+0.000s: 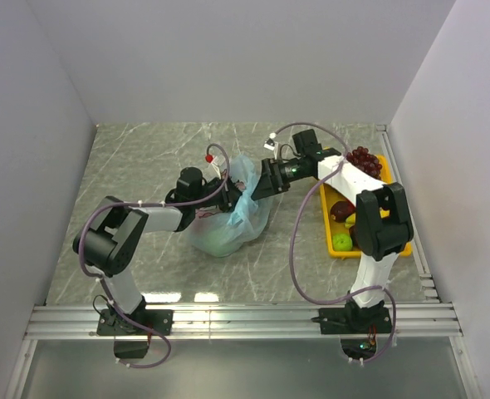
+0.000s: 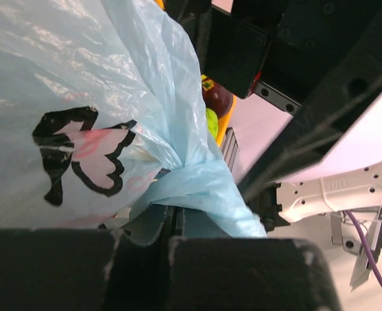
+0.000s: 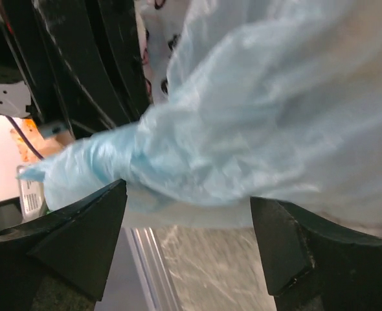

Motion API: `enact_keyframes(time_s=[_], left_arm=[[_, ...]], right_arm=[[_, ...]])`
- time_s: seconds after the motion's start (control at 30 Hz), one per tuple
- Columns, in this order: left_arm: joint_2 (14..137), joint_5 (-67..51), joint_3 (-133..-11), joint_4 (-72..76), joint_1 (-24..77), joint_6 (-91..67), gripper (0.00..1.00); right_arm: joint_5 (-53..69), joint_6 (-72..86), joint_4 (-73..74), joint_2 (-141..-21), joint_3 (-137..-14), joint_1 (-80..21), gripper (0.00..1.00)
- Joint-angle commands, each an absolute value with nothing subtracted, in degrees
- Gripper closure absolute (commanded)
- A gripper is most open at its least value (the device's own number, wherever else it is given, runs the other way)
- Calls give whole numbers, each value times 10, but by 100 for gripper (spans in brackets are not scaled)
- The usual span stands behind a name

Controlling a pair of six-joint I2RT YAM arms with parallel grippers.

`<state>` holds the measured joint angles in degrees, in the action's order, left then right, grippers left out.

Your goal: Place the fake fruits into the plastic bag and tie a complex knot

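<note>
The light-blue plastic bag (image 1: 228,224) sits mid-table, bulging, with a cartoon print (image 2: 81,152). My left gripper (image 1: 228,198) is shut on a twisted handle of the bag (image 2: 201,194) at the bag's top. My right gripper (image 1: 260,184) is open right beside it; its fingers (image 3: 81,227) stand wide apart just under the gathered blue plastic (image 3: 178,155), not touching it. Purple grapes (image 1: 364,160), a green fruit (image 1: 342,241) and a dark red fruit (image 1: 340,209) lie in the yellow tray (image 1: 327,239). No finished knot shows.
The yellow tray stands at the right edge of the marble table, under the right arm. A small red-tipped connector sits on my left arm's cable. White walls close in left, back and right. A metal rail (image 1: 245,320) runs along the near edge.
</note>
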<state>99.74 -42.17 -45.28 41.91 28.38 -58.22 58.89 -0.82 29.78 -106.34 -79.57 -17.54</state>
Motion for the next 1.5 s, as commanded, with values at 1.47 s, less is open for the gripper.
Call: enact_keyframes(time_s=[1.47], left_arm=[[1023, -314, -516, 578, 315, -700, 100]], right_arm=[[708, 318, 1, -1094, -756, -246, 15]])
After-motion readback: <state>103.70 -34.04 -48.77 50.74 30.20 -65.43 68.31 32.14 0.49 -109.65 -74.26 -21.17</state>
